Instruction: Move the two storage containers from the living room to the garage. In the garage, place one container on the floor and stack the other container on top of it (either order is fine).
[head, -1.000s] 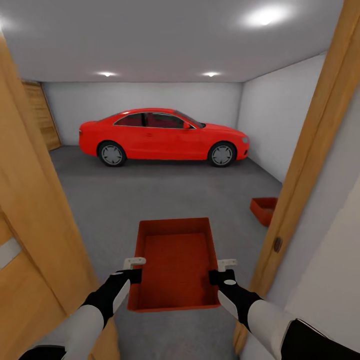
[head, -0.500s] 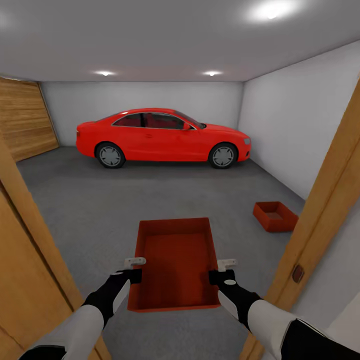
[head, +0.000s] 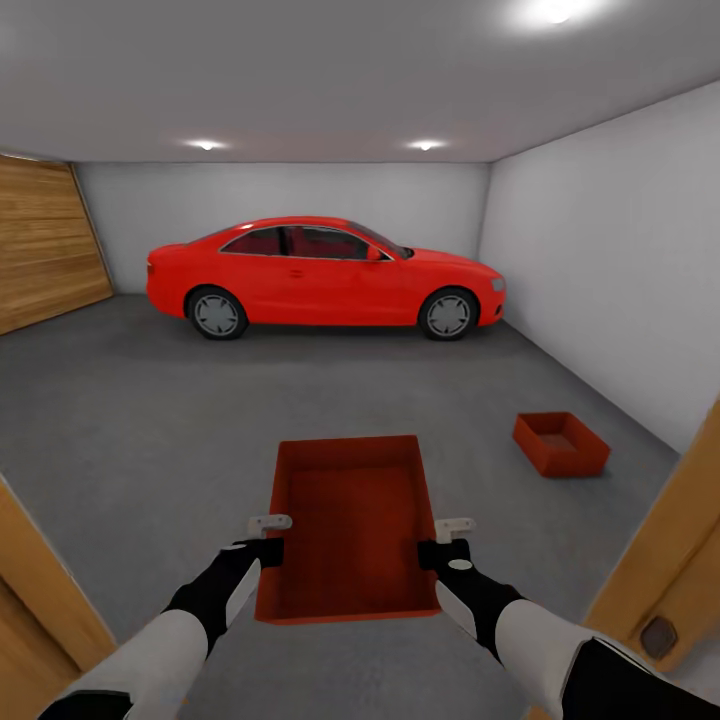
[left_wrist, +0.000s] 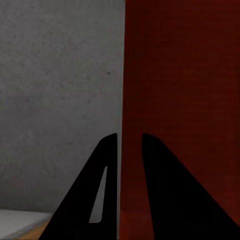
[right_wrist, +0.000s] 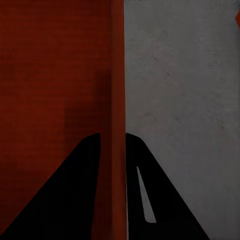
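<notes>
Both claws, left claw (head: 268, 522) and right claw (head: 455, 524), are pinching the bin's (head: 350, 520) side walls, keeping it level for stacking on the other bin (head: 560, 444).

Carried bin out front, second bin on the garage floor to the right.

A bin (head: 348, 525) hangs between the left gripper (head: 268, 536) on its left wall and the right gripper (head: 449, 538) on its right wall, above the floor (head: 150, 420). The second bin (head: 560, 443) sits on the floor ahead and to the right, near the right wall (head: 610, 260). A car (head: 322, 274) stands side-on before the back wall (head: 150, 205). The plank door (head: 45, 245) lies left. Door frame pieces (head: 660, 560) flank the near corners.
</notes>
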